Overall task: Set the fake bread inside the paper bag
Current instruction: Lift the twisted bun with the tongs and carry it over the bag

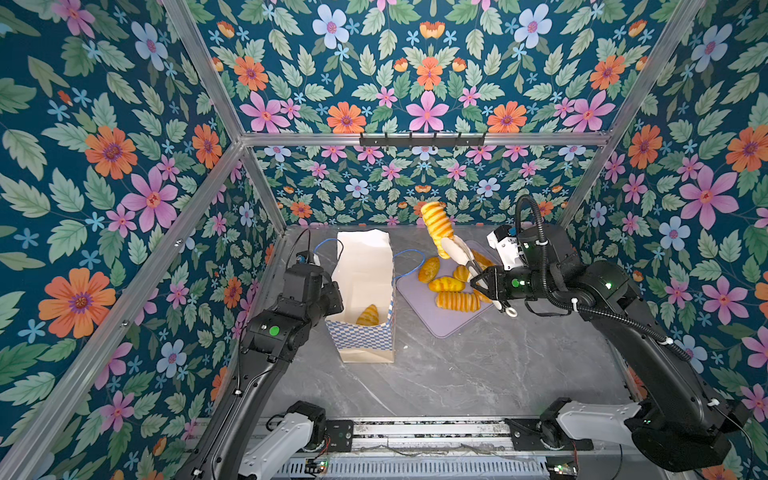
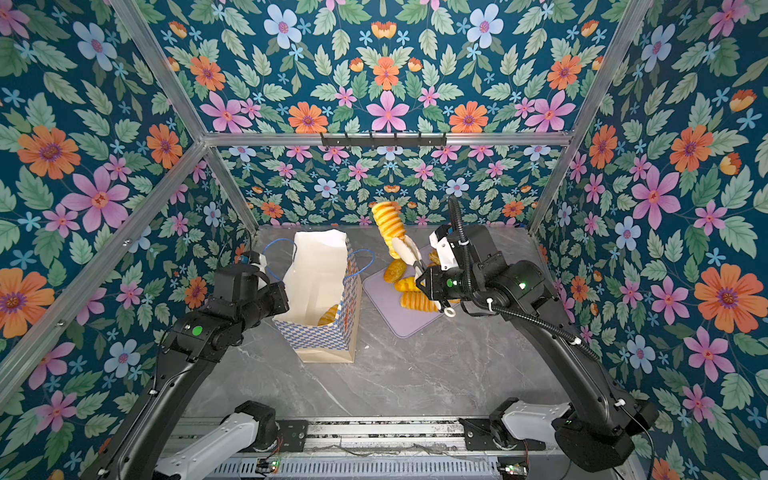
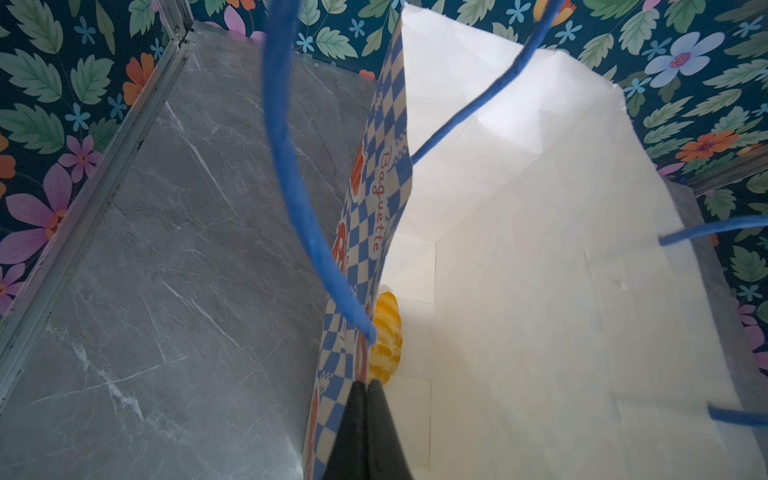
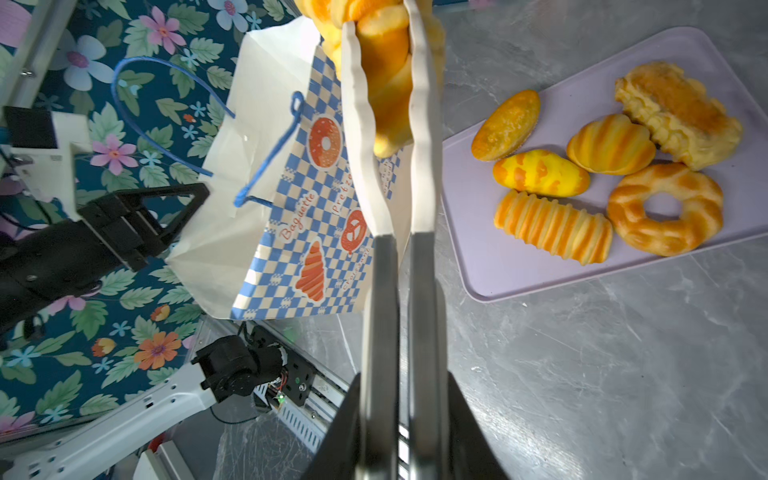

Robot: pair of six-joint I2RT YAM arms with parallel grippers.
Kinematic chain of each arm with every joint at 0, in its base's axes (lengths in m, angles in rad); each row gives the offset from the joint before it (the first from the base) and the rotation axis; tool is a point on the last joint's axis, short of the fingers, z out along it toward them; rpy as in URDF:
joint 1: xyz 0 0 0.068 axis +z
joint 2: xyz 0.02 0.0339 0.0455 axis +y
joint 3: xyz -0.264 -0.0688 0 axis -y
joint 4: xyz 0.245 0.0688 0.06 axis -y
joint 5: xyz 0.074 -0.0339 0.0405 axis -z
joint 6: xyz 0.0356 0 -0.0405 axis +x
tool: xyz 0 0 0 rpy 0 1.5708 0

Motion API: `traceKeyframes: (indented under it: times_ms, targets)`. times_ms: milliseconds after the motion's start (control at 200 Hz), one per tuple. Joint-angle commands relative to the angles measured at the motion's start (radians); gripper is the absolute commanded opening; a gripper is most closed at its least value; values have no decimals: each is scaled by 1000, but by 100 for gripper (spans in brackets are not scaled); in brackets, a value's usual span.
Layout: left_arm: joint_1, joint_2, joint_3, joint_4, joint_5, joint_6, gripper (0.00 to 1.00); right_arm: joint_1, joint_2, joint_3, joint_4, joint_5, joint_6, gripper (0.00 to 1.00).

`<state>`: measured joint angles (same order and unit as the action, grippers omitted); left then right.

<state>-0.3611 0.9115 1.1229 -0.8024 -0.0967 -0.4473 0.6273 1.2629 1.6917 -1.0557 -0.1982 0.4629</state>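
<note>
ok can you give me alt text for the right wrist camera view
The right end effector holds tongs that clamp a ribbed yellow roll near the open checkered paper bag, whose rim the left end effector pinches. On the grey table, a lavender tray holds six more toy breads.

the paper bag (image 1: 362, 257) stands on the table (image 1: 478, 374), left of the tray (image 1: 440, 324). one bread (image 1: 368, 316) lies in the bag. six loaves (image 4: 552, 226) lie on the tray. a long roll (image 1: 436, 226) is up in the tongs (image 1: 457, 253), between bag and tray. the left gripper (image 3: 368, 386) pinches the bag's left side.
</note>
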Motion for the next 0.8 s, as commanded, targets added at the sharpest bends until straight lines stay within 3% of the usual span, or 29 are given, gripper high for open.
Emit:
traceKeyframes:
  times_ms: [0, 505, 795]
  targets:
    - [1, -9, -1, 17, -11, -22, 0, 36, 25, 56, 15, -21, 4, 25]
    - [1, -64, -31, 15, -44, -75, 0, 265, 183, 241, 42, 31, 51, 26]
    - [1, -94, -48, 15, -51, -91, 0, 323, 239, 242, 74, 51, 91, 25]
